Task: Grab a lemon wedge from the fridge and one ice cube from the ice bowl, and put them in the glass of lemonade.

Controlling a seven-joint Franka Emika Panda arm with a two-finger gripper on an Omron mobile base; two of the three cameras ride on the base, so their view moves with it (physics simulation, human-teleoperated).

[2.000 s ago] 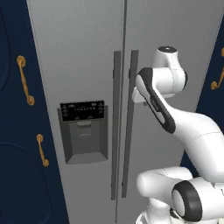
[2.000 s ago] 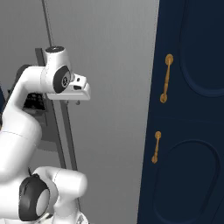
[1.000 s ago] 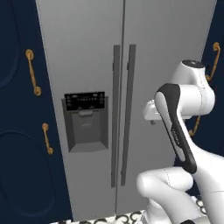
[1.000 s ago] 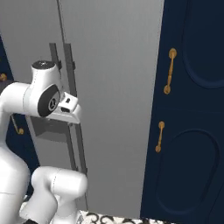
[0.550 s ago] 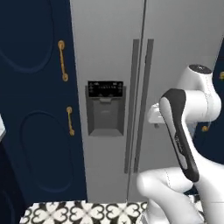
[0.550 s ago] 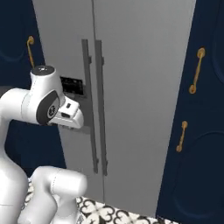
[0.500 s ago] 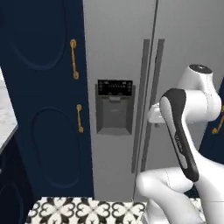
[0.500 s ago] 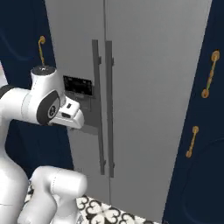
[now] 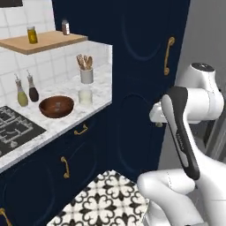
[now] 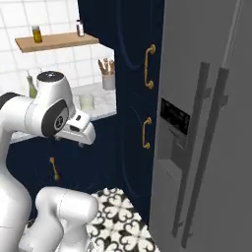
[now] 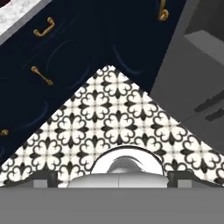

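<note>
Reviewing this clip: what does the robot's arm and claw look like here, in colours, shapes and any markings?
The arm is glossy white with rounded, bulbous links, dark grey joint rings and a dark stripe down the forearm. No cables show, only small light markings. In the hand view, the claw has two small dark finger tips, set wide apart.

A glossy white arm [image 9: 190,132], smooth and rounded all over, built from fat tubular links with no sharp edges. Along one link runs a long dark charcoal strip [image 9: 178,123], bending with the casing like a soft seam. At the top, a round white joint cap [image 9: 202,67] with a flat grey disc face. From the right base view, the wrist joint [image 10: 51,115] shows a dark grey circular end plate set into the white shell, speckled with a few tiny light marks. A white wedge-shaped hand block [image 10: 81,129] juts off it, dark underneath. Below, bulbous white base housings [image 10: 64,209], shiny with soft highlights.
</note>
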